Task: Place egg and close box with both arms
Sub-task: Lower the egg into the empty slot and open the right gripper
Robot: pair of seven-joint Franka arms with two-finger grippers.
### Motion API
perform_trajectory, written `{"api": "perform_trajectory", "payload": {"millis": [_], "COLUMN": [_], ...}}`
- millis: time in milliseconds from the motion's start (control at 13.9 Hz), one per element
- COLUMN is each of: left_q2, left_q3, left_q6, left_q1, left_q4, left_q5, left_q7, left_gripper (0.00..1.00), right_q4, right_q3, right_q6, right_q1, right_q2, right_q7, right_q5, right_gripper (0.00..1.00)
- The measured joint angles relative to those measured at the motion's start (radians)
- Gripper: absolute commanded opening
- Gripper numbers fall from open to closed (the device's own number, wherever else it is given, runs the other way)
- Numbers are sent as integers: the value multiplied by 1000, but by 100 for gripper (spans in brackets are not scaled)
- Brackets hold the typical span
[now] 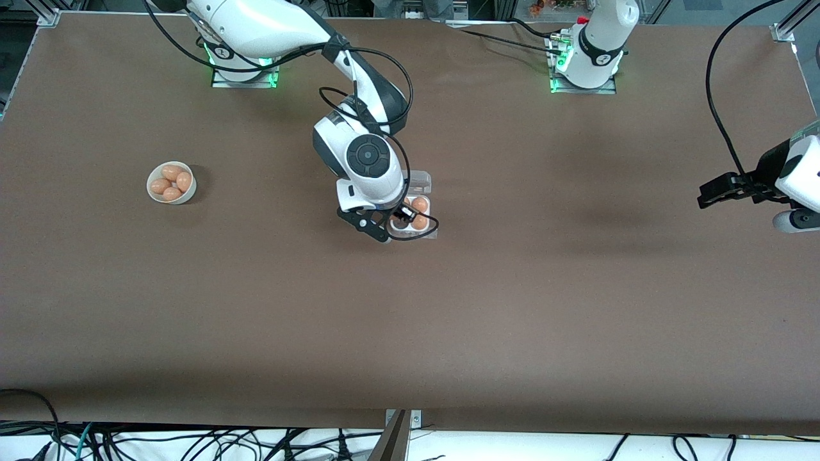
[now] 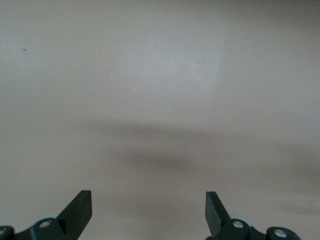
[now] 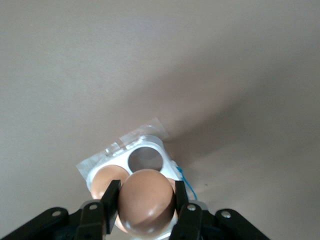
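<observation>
The box [image 1: 419,208] sits on the brown table [image 1: 410,307], about midway between the 2 end edges and a bit nearer the edge where the arm bases stand than the edge by the front camera. Its clear lid [image 1: 419,182] lies flat and open, on the side toward the arm bases. In the front view 2 brown eggs show in the white tray. In the right wrist view 1 round cell [image 3: 145,157] of the tray has no egg in it.

The right gripper [image 1: 398,221] hangs just over the box. Its jaws are clamped on 1 brown egg [image 3: 146,207], with a finger [image 3: 111,199] pressed on each side of it.

The left gripper [image 1: 708,195] waits up in the air over the table on the left arm's side, well apart from the box. Its jaws stand wide apart and hold nothing. Only bare table shows under its fingers [image 2: 80,210].

A white bowl [image 1: 171,183] with 4 brown eggs sits toward the right arm's end of the table, well apart from the box
</observation>
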Motion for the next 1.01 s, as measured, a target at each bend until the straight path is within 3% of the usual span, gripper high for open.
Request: {"api": "perform_trajectory", "payload": {"millis": [1010], "left_q2": [0], "left_q3": [1], "left_q6": [0], "left_q1": [0], "left_q4": [0], "left_q5": [0], "left_q7": [1], "left_gripper": [100], "right_q4": [2], "right_q3": [0], "right_q6": [53], "right_q1": [27], "right_q2": [64], "right_q7": [0], "right_q5": [0], "right_gripper": [33]}}
